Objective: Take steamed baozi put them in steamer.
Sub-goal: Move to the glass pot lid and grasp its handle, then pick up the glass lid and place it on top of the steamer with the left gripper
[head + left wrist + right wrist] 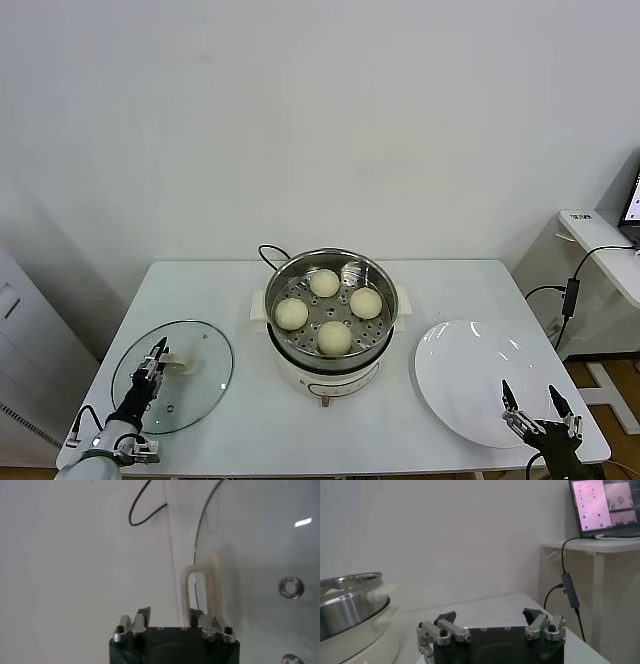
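Note:
Several cream-white baozi (334, 337) lie on the perforated floor of the shiny steel steamer (372, 268), which stands on its white base at the table's middle. Its wall also shows in the right wrist view (345, 597). My left gripper (158, 356) is low over the round glass lid (200, 390) at the table's left. It is open, and the lid's cream loop handle (200, 592) stands at its fingers (142, 615), one bar between them. My right gripper (535, 403) is open and empty by the table's front right corner, next to the empty white plate (470, 380).
The steamer's black cord (268, 255) runs behind the pot. A side desk (600, 250) with a laptop (605, 505) and a hanging cable (568, 587) stands to the right of the table. A white wall is behind.

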Robot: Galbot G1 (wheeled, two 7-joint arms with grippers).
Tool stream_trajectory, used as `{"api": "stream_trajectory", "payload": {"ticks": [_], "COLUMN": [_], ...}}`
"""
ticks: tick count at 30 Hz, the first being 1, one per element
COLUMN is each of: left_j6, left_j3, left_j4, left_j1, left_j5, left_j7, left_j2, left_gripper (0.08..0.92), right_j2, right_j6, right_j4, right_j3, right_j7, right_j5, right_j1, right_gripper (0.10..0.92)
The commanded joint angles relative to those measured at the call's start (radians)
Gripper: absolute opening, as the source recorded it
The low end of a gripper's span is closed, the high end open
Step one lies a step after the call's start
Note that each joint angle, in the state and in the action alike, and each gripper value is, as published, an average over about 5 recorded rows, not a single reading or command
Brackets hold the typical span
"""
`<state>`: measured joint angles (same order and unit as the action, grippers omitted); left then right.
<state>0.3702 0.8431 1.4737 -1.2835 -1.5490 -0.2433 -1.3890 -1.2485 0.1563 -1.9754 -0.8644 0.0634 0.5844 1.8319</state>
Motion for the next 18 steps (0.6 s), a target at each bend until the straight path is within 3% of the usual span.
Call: {"api": "stream_trajectory", "payload": {"ticks": [1,10,14,18], "left_j6": [0.011,-0.061,-0.114,-0.248], "left_j3": [-0.007,0.001,0.016,0.0], "left_j4": [0.058,0.233,0.316,0.442], "left_j1": [-0.032,-0.101,-0.13,-0.153], "left_j5": [0.185,0.37,0.458,0.574], "left_j7": [-0.012,0.081,0.138,0.236], "left_j2": [0.031,0.122,0.174,0.246], "left_gripper": [0.373,0.141,0.126,0.126], "right_j2": [0.005,0.024,0.034,0.054], "right_j6": [-0.002,-0.014,-0.022,-0.044], "right_j4": [-0.002,-0.015,-0.02,-0.024], "right_j3": [0.0,0.008,0.012,0.016], "right_j7": [-0.002,-0.011,-0.015,0.001], "right_j5": [0.0,0.002,0.005,0.013], "right_j1": [-0.004,-0.026,-0.036,-0.04], "right_gripper": [0.823,0.823,0.823,0.823]}}
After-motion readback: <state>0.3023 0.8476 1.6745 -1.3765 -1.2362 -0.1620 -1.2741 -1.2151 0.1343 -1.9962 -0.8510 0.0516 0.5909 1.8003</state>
